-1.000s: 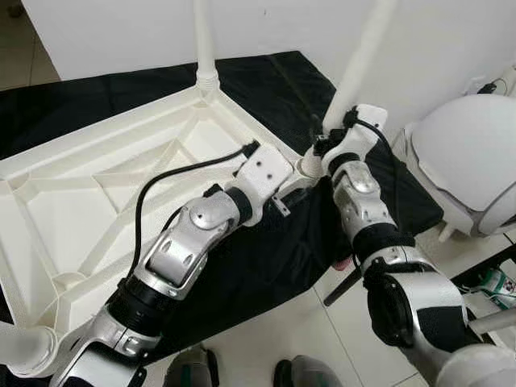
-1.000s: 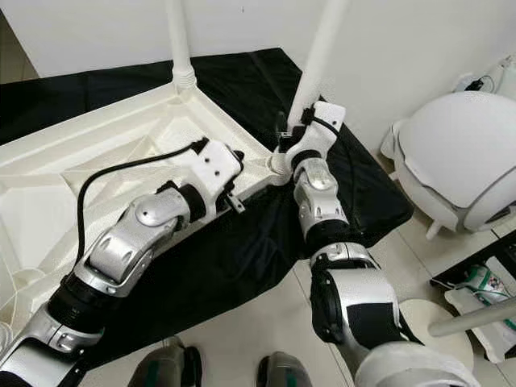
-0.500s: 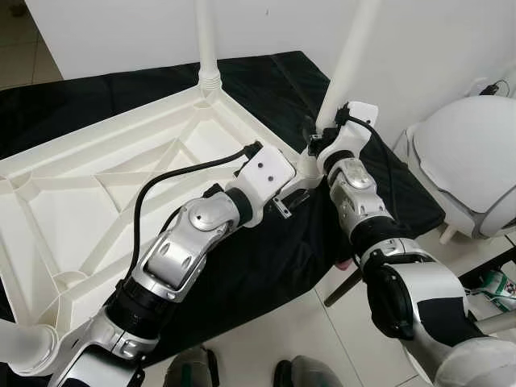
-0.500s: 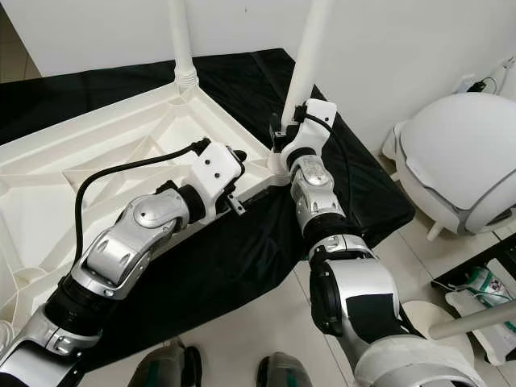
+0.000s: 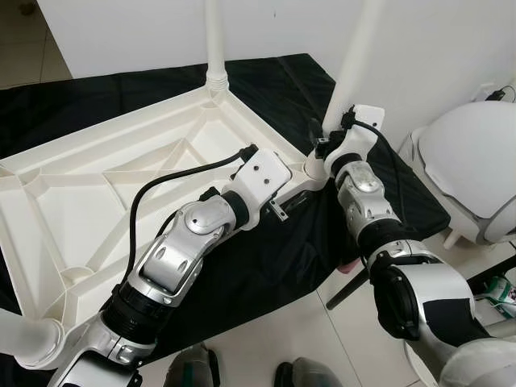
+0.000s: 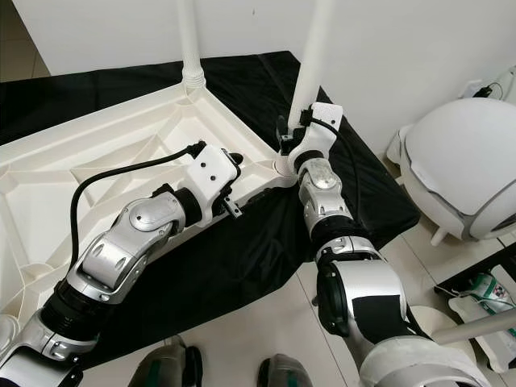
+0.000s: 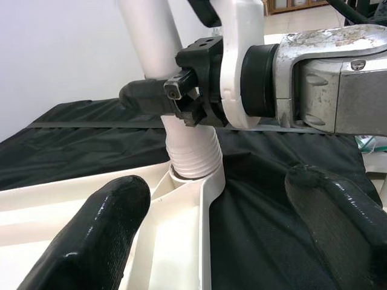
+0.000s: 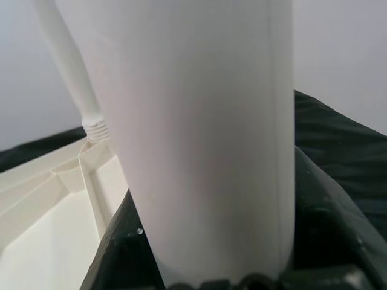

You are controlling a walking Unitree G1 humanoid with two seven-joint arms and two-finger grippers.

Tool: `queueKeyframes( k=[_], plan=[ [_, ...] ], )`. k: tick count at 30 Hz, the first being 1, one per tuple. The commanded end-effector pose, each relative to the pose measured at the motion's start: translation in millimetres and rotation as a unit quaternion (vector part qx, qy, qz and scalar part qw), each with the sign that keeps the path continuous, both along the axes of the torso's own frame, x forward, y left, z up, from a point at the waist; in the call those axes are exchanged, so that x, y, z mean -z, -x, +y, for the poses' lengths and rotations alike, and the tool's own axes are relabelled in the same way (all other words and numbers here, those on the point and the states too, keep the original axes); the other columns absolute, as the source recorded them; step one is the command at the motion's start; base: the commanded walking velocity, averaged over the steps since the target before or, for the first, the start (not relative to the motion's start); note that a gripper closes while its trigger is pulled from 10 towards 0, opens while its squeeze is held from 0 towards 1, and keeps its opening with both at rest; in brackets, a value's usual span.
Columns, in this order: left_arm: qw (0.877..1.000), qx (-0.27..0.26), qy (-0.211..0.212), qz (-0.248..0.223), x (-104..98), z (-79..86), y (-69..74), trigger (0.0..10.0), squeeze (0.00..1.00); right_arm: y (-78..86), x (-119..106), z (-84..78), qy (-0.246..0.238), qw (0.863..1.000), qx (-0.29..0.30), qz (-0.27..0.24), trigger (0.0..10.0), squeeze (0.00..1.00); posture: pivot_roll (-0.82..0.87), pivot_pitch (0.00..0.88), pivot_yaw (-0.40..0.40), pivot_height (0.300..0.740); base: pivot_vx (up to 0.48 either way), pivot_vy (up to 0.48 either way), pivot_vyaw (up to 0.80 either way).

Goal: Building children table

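Gripping the near table leg [image 5: 353, 64] just above its socket, the right end effector [image 7: 158, 96] risks cross-threading it; the left end effector [image 7: 217, 211], open, waits just beside

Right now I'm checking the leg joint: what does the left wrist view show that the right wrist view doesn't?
Left wrist view: the leg's ribbed base seated in the tabletop's corner socket, the right gripper clamped on the leg just above, and the left gripper's open fingers.
Right wrist view: the far leg.
Both: the near white leg, upturned tabletop, black cloth.
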State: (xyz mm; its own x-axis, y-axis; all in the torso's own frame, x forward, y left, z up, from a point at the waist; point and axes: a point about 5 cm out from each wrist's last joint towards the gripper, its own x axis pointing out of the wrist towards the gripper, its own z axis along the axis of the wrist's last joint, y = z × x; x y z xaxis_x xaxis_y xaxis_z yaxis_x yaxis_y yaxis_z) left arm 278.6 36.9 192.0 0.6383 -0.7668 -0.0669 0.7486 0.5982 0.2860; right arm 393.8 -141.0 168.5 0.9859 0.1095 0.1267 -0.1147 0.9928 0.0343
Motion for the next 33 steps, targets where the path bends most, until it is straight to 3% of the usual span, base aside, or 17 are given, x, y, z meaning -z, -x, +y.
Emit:
queueKeyframes(
  k=[1,11,17,33],
  plan=[
    [1.0,0.015,-0.004,0.004,0,-1.1,2.3,10.0,0.0,5.7,26,-10.3,-0.014,0.998,0.017,0.058,10.0,0.0,-0.01,0.004,-0.02,0.74,0.0,0.0,0.0],
    [1.0,0.02,0.001,0.004,-5,-1.0,3.8,10.0,0.0,7.4,34,-8.3,-0.029,0.997,0.016,0.076,10.0,0.0,0.0,0.016,-0.015,0.74,0.0,0.0,0.0],
    [1.0,0.02,0.004,0.007,-7,-1.0,3.2,10.0,0.0,6.9,31,-3.3,-0.015,0.998,0.001,0.067,10.0,0.0,0.0,0.017,-0.011,0.74,0.0,0.0,0.0],
    [1.0,0.014,0.008,0.008,-10,-0.8,0.6,10.0,0.0,6.8,30,-0.5,-0.034,0.998,-0.005,0.058,10.0,0.0,0.0,0.016,-0.006,0.74,0.0,0.0,0.0]
  ],
)
